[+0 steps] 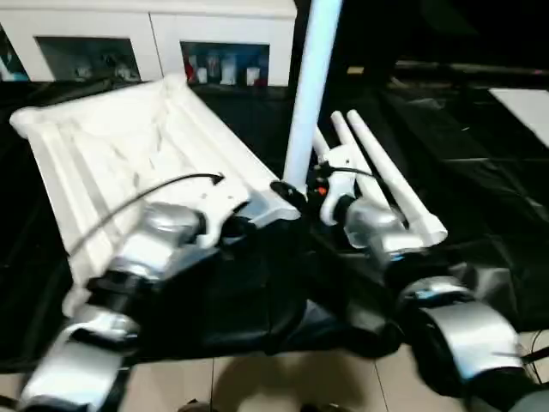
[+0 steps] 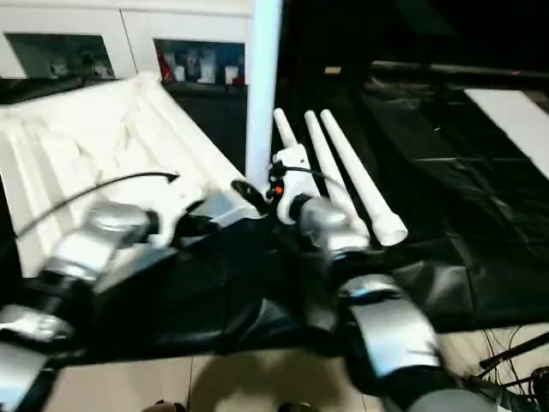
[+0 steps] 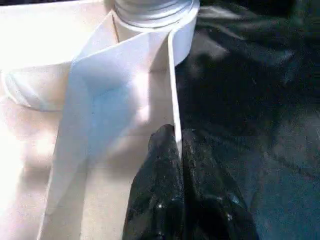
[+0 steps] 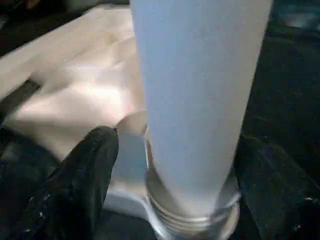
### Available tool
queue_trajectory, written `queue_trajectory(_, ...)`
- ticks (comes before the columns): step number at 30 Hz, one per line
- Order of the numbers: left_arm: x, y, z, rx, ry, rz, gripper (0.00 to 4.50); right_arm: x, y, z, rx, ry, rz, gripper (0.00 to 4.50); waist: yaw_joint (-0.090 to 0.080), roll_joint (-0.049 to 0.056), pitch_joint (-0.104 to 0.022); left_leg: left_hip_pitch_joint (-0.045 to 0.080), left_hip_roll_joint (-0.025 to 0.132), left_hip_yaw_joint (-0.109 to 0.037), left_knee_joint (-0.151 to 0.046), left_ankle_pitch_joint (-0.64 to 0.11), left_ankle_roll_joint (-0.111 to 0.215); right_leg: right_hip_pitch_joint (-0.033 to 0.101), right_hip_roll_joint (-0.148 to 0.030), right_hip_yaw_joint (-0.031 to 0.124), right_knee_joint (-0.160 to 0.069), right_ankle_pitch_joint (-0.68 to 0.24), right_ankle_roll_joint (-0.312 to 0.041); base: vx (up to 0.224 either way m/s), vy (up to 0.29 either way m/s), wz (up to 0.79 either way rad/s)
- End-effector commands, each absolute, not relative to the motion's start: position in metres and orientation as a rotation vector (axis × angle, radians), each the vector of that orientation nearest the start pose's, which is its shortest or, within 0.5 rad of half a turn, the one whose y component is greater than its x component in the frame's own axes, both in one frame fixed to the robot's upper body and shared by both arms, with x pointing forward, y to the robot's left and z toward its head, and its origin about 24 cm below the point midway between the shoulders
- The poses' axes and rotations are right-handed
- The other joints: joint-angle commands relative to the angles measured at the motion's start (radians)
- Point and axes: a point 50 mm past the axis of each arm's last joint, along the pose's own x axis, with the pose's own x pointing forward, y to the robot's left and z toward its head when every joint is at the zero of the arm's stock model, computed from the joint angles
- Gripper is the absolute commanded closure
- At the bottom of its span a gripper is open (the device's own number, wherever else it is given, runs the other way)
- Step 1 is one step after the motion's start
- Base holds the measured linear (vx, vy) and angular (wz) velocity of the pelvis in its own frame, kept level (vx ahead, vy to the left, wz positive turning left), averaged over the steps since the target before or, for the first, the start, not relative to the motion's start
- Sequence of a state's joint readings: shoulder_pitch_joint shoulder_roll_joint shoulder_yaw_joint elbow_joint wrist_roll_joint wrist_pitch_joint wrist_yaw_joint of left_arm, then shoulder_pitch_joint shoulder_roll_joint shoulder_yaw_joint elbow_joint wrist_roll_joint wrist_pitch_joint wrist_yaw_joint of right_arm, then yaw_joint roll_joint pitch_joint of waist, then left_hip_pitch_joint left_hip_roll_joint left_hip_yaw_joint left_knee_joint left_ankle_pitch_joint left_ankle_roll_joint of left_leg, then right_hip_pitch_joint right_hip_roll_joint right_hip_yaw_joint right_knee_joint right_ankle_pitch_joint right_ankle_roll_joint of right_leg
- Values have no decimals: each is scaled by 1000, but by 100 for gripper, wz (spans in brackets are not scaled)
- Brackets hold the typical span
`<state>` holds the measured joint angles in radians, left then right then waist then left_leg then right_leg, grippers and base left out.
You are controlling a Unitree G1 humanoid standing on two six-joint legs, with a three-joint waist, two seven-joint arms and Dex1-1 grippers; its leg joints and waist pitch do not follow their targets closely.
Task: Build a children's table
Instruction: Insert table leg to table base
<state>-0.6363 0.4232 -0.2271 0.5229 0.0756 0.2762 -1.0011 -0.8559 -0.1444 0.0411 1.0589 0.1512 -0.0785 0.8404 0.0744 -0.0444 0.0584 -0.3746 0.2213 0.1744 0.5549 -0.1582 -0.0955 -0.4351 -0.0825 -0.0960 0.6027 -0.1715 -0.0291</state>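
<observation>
The children's table top (image 1: 111, 146) lies underside up on the black cloth, ribs showing. One white leg (image 1: 309, 86) stands upright in its near right corner socket (image 3: 165, 20). Three more legs (image 1: 386, 180) lie side by side on the cloth to the right. My left gripper (image 3: 177, 135) is shut on the thin rim wall (image 3: 172, 75) of the top, close to that socket. My right gripper (image 4: 177, 140) is at the base of the upright leg (image 4: 200, 100). Its black fingers (image 4: 95, 155) stand open on either side, apart from the tube.
Black cloth (image 1: 463, 172) drapes the work table and hangs over its near edge above a tiled floor (image 1: 283, 378). A white cabinet with glass doors (image 1: 154, 43) stands behind. A white panel (image 1: 527, 107) lies at the far right. Cables (image 2: 515, 352) trail at the lower right.
</observation>
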Motion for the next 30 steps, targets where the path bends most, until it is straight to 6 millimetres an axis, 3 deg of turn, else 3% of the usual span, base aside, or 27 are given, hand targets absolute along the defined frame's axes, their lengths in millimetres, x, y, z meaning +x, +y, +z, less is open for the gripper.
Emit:
queue_trajectory(1,329,154,78,492,413,-1149,450,362,-105,75,-83,183,1053,78,4,7,-87,9,6,13,-28,18,156,81,-49,54,-20,233,-298,0,0,0)
queue_trajectory(3,322,161,79,529,391,-1221,450,355,-114,74,-123,193,1131,78,13,6,-86,7,10,14,-25,17,175,82,-47,50,-18,242,-302,0,0,0)
queue_trajectory(5,319,164,80,523,383,-1251,450,351,-118,73,-136,205,1173,78,17,6,-83,7,14,14,-25,-11,168,80,-49,50,-19,192,-295,0,0,0)
queue_trajectory(8,314,170,82,490,359,-1273,450,342,-120,70,-154,207,1249,78,19,5,-70,8,20,15,-36,-137,111,76,-55,52,-36,-6,-263,0,0,0)
queue_trajectory(10,313,170,83,491,349,-1290,450,340,-120,70,-159,205,1264,78,19,3,-61,16,20,16,-43,-240,60,65,-57,56,-56,-177,-222,-51,-1,4)
queue_trajectory(12,312,171,83,490,347,-1298,450,339,-118,68,-163,207,1276,78,19,2,-61,17,20,14,-47,-264,34,66,-60,57,-62,-256,-192,-26,0,2)
queue_trajectory(17,312,174,84,502,340,-1302,450,333,-112,64,-194,221,1337,78,18,0,-63,11,17,12,-47,-238,30,66,-58,57,-61,-254,-174,0,0,0)
queue_trajectory(24,313,177,86,506,336,-1302,450,331,-111,61,-244,239,1357,131,21,-3,-69,8,14,15,-37,-148,61,70,-54,56,-40,-101,-212,0,0,0)
queue_trajectory(30,314,178,88,500,330,-1304,450,334,-110,63,-213,234,1348,173,22,-3,-68,7,16,15,-36,-164,62,71,-56,55,-41,-119,-219,0,0,0)
